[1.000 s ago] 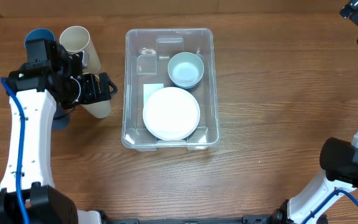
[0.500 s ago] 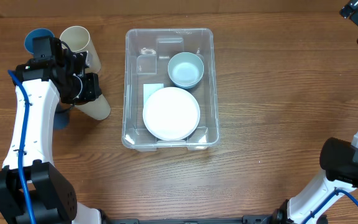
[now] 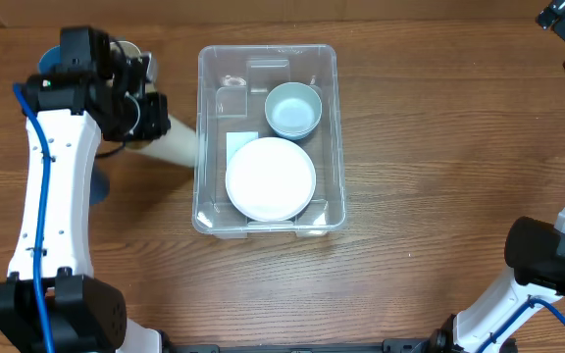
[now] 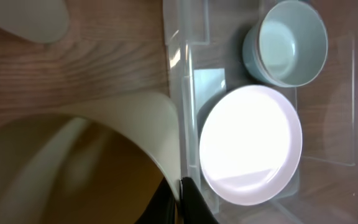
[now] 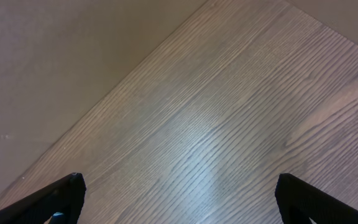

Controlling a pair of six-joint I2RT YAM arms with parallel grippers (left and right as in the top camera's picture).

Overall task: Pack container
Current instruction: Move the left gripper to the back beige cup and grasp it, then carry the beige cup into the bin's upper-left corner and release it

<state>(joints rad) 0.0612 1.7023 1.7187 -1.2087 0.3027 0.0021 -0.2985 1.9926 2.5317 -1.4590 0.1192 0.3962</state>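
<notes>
**Left arm, cup toward bin.**

The left pincer (image 3: 143,110) is closed on a cream cup (image 3: 173,145). In the left wrist view the cup's mouth faces back at the camera and a dark finger sits at its rim, so we take the grip to be on the wall near the mouth. The right pincer (image 5: 179,190) is spread wide with nothing between its fingers, only bare table (image 3: 439,147) beneath. Overhead it sits at the far right corner, well apart from everything.

The container (image 3: 201,108) stands mid-table, with its long axis running from near to far. A white plate (image 3: 270,178) fills its near half. A pale blue bowl (image 3: 292,108) sits in the far half toward the right wall, just beside the plate. The far left corner shows only clear floor.

**Key relation:** the container lies directly to the right of the left pincer, just beside it. The cup is tilted, and its long axis runs from the pincer out to the right and slightly nearward, roughly square to the container's long axis. Its closed end meets the left wall about midway along. We cannot tell whether it touches the wall or hangs over the rim.

**Judgement:** the left arm is far nearer and already loaded, so the move is its to make. The cup must clear the left wall before going rightward. The free patch lies farward of the plate, so we expect a shift toward the far left corner. The risk is that the cup's end catches the wall and shoves the container.
</notes>
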